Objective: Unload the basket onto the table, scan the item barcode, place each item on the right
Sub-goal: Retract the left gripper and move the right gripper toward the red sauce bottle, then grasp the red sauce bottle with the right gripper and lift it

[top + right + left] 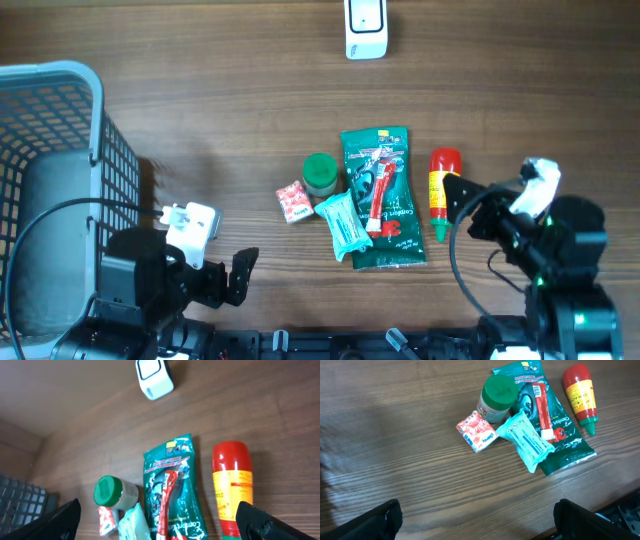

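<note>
Nearby, red bottle [444, 172] just beside right end effector [460, 205], jaws released wide

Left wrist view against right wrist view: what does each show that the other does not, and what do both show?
Only the left wrist view shows the green tip of the red bottle and the whole blue-green packet. Only the right wrist view shows the white scanner and a corner of the grey basket. Both show the jar with the green lid, the dark green package, the red bottle, the small red packet and, cut off in the right wrist view, the blue-green packet.
</note>
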You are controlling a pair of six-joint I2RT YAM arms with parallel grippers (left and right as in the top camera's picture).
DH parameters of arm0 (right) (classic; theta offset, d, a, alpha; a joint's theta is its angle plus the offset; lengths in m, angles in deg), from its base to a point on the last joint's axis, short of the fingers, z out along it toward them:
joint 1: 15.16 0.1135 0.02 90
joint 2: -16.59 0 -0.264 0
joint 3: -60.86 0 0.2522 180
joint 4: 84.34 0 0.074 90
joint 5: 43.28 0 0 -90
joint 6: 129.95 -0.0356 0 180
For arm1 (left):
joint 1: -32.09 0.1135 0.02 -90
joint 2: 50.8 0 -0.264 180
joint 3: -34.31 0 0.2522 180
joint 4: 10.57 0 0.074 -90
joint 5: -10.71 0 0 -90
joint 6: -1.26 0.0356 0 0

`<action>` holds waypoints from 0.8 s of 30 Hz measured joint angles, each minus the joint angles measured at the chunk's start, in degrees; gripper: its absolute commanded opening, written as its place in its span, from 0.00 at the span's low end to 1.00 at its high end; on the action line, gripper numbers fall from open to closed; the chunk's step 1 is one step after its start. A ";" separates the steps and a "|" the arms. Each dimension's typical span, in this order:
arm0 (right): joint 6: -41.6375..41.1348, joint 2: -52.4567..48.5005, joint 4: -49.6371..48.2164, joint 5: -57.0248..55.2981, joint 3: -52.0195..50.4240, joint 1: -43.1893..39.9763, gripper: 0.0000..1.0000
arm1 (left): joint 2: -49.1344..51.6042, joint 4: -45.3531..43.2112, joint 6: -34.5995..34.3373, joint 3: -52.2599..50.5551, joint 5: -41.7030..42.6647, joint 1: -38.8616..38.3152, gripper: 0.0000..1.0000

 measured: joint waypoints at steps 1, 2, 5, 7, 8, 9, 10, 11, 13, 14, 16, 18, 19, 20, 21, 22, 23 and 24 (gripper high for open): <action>0.22 -2.47 -0.92 0.39 0.20 0.00 1.00 | 0.02 -0.02 0.02 0.00 0.00 0.00 1.00; 0.76 -4.52 -1.40 0.37 0.26 0.00 1.00 | 0.00 0.00 0.02 0.00 0.00 0.00 1.00; 1.49 -14.49 -3.23 -0.96 0.70 0.00 0.99 | 0.00 0.11 0.02 0.00 0.00 0.00 1.00; 1.90 -23.19 -5.07 -1.46 1.05 0.09 1.00 | -0.02 0.09 0.02 0.00 0.00 0.00 1.00; 2.45 -29.42 -6.60 -1.99 1.11 0.50 0.99 | -0.04 0.04 0.02 0.00 -0.02 0.00 1.00; 2.75 -33.97 -7.78 -2.71 1.14 0.98 1.00 | -0.04 0.11 0.02 0.00 -0.02 0.00 1.00; 2.95 -37.18 -8.72 -3.69 1.14 1.57 1.00 | -0.02 0.09 0.02 0.00 -0.02 0.00 1.00; 3.02 -40.24 -10.01 -4.63 1.27 2.29 0.98 | 0.00 0.11 0.02 0.00 0.00 0.00 1.00; 2.99 -46.58 -11.47 -7.74 1.27 4.57 0.96 | 0.00 0.09 0.02 0.00 -0.02 0.00 1.00; 2.93 -48.00 -11.85 -9.46 1.27 5.44 0.95 | 0.00 0.15 0.02 0.00 -0.02 0.00 1.00; 2.29 -50.60 -12.41 -14.08 1.27 7.13 0.81 | 0.00 0.13 0.02 0.00 -0.02 0.00 1.00; 1.42 -51.78 -13.18 -16.24 1.27 7.28 0.71 | 0.00 0.13 0.02 0.00 -0.02 0.00 1.00; 1.05 -52.37 -13.35 -16.98 1.29 7.28 0.65 | 0.00 0.15 0.02 0.00 -0.02 0.00 1.00; 1.07 -52.78 -13.33 -17.55 1.29 7.28 0.59 | 0.00 0.13 0.02 0.00 -0.02 0.00 1.00; 0.85 -53.09 -13.35 -17.88 1.29 7.28 0.48 | 0.00 0.13 0.02 0.00 0.00 0.00 1.00; 0.92 -53.31 -13.33 -18.10 1.29 7.28 0.45 | 0.00 0.13 0.02 0.00 -0.02 0.00 1.00; 0.63 -53.31 -13.40 -18.10 1.29 7.28 0.40 | 0.00 0.13 0.02 0.00 0.00 0.00 1.00; 0.52 -53.31 -13.31 -17.55 1.42 7.26 0.37 | 0.00 0.13 0.02 0.00 -0.02 0.00 1.00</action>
